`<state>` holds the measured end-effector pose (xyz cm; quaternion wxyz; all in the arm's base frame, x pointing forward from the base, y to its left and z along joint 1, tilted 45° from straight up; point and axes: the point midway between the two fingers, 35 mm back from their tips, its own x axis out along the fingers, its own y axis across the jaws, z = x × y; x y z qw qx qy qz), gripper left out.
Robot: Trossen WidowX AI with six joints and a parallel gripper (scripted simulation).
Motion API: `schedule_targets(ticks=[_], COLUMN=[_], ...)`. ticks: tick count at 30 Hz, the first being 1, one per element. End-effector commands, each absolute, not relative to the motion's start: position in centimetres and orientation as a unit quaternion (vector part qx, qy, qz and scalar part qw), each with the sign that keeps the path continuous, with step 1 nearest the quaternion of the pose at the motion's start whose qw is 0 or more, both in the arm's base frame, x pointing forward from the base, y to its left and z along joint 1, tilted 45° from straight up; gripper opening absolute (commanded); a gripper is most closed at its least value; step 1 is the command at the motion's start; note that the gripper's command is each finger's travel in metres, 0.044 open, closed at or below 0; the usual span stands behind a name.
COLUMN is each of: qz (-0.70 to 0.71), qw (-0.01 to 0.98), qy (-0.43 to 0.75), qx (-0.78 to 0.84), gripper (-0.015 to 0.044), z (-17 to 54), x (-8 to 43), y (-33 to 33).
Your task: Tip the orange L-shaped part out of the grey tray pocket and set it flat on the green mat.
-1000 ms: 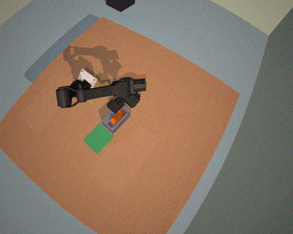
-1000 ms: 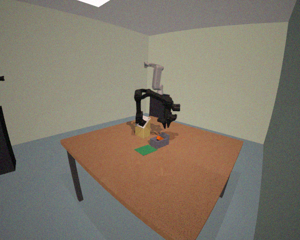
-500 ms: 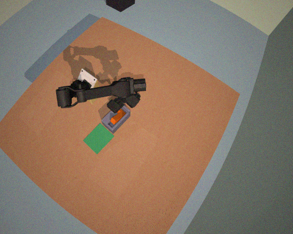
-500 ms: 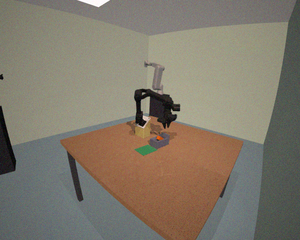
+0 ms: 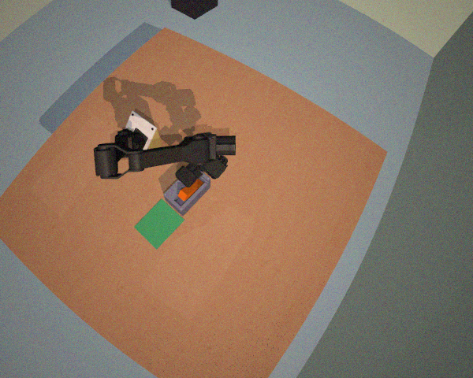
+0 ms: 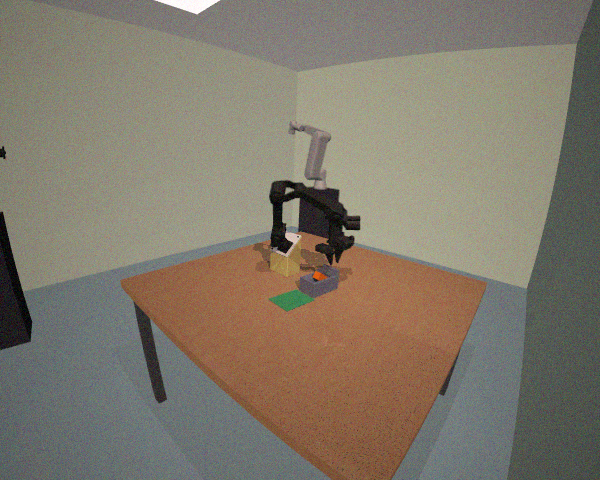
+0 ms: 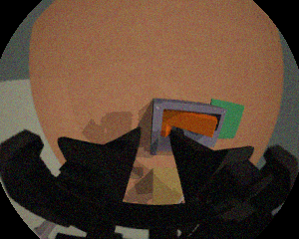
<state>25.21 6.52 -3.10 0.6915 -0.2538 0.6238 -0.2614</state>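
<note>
The orange L-shaped part (image 5: 191,188) (image 6: 318,276) (image 7: 189,120) lies in the pocket of the grey tray (image 5: 196,201) (image 6: 321,288) (image 7: 189,107). It looks tilted: the plain end towards the mat stands up near the rim, and the L-shaped end is lower, at the left in the wrist view. The gripper (image 6: 334,261) (image 7: 156,130) is partly open with nothing between its fingers. It hangs above the tray's end away from the mat, clear of the part. One fingertip hides a little of the L-shaped end in the wrist view. The green mat (image 5: 159,224) (image 6: 291,300) (image 7: 233,119) is bare.
The arm's base stands on a yellow block (image 6: 285,264) (image 7: 166,186) with a white top plate (image 5: 141,124), behind the tray. The tray's raised walls surround the part. A pale second arm (image 6: 316,155) stands far off beyond the table.
</note>
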Motion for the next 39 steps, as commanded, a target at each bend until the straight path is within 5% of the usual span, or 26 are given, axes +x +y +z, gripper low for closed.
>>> schedule_targets(ticks=[1,39], qz=[-0.268,-0.269], qw=[0.680,0.679], qy=[0.631,0.631], qx=[-0.261,-0.262], gripper=[0.0180,0.0180], z=[-5.4,-8.1], x=[24.6,24.8], y=[3.6,0.9])
